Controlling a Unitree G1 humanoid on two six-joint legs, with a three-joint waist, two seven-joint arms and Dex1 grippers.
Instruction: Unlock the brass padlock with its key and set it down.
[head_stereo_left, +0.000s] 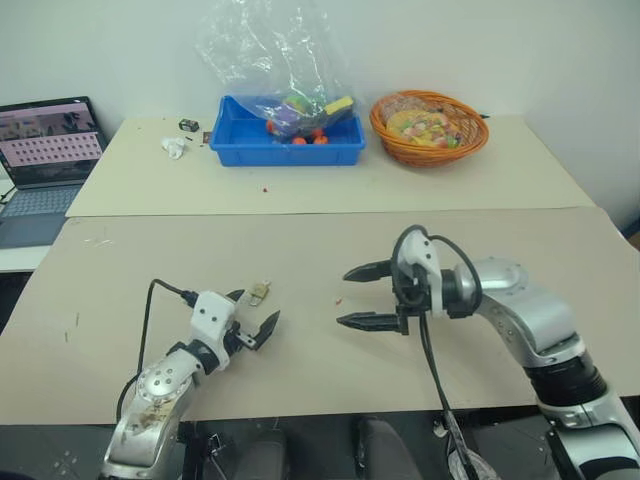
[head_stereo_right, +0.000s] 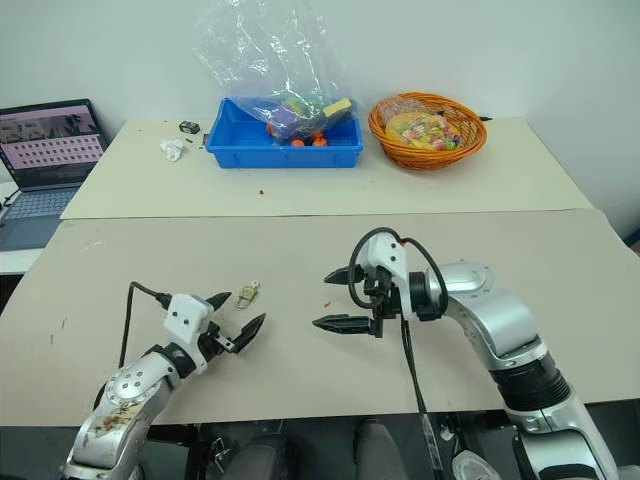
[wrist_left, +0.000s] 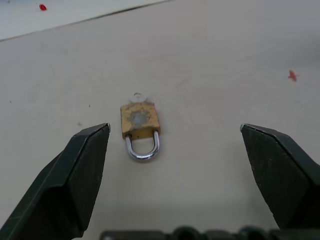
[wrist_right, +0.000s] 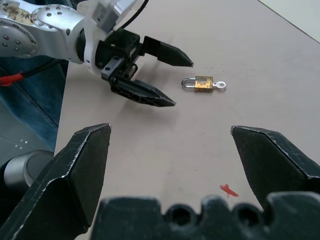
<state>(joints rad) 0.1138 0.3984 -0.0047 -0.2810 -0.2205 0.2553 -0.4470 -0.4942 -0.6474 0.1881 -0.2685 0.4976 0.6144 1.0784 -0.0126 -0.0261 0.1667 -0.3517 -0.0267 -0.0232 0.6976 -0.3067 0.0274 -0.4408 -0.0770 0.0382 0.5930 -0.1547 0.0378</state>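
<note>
A: Where is the brass padlock (wrist_left: 140, 120)?

B: It lies flat on the near beige table (head_stereo_left: 300, 240), just ahead of the left gripper (head_stereo_left: 255, 316) and apart from it. Its silver shackle faces that gripper and looks seated in the body.

A: And the key (wrist_right: 219, 85)?

B: It sticks out of the end of the body opposite the shackle, its small ring resting on the tabletop.

A: Is either gripper holding anything?

B: No. The left gripper's 2 black fingers (wrist_left: 75, 175) are spread wide with the padlock lying beyond the gap between them, untouched. The right gripper (head_stereo_left: 366, 296) hovers to the right of the lock, well apart from it, pointing toward the left arm; its 2 fingers are also spread and empty.

A: What is further back?

B: On the far table a blue bin (head_stereo_left: 285, 140) holds a plastic bag and small toys, an orange basket (head_stereo_left: 430, 125) sits beside it, and a laptop (head_stereo_left: 45, 150) stands at the far left.
</note>
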